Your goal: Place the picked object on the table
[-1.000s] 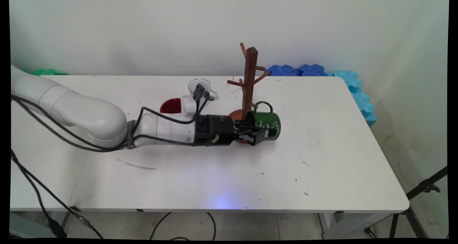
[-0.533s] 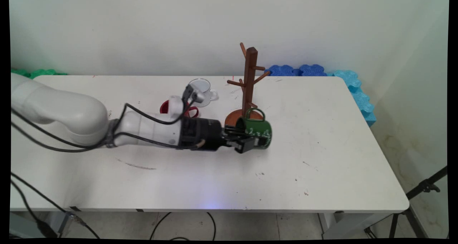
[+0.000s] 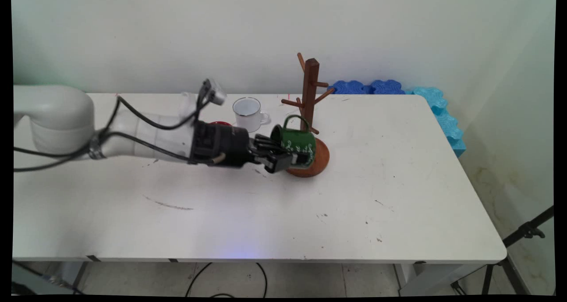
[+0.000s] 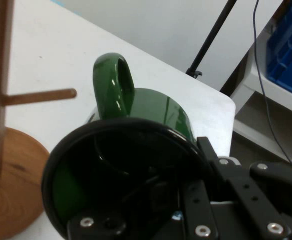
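The table [image 3: 398,195] carries a wooden mug tree [image 3: 308,116] near the far edge's middle. The gripper [image 3: 280,156], jaws clamped on the rim of a green mug [image 3: 296,143], holds it sideways beside the tree. A white cup [image 3: 248,113] stands behind. The handle could knock a peg [image 4: 40,96] and tip the tree.

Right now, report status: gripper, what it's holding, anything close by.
Gripper shut on green mug, gripping its rim, mug on its side, handle up. Wooden mug tree right beside it. White mug behind.
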`<state>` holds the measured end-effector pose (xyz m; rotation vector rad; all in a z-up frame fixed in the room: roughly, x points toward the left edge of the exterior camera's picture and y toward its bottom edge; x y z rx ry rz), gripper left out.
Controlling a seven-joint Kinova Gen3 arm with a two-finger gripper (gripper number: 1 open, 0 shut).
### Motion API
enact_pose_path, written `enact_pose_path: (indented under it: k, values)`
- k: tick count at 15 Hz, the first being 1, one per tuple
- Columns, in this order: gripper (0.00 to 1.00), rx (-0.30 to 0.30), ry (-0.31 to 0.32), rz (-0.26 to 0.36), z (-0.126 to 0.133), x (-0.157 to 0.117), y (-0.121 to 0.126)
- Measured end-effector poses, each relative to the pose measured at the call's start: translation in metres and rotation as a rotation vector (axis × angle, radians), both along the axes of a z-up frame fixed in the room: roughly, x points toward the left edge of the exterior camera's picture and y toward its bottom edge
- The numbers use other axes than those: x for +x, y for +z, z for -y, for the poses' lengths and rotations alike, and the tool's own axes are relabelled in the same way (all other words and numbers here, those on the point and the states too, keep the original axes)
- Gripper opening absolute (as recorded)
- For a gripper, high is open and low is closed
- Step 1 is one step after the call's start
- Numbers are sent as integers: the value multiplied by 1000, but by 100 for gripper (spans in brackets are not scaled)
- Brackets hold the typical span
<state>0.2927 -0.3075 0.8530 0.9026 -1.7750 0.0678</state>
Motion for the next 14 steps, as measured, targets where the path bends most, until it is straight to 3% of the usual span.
enact_pose_path:
  k: [4,14]
  values:
    - [0,-40,-15,24,-5,15,29]
    - [0,-39,-79,141,-16,65,93]
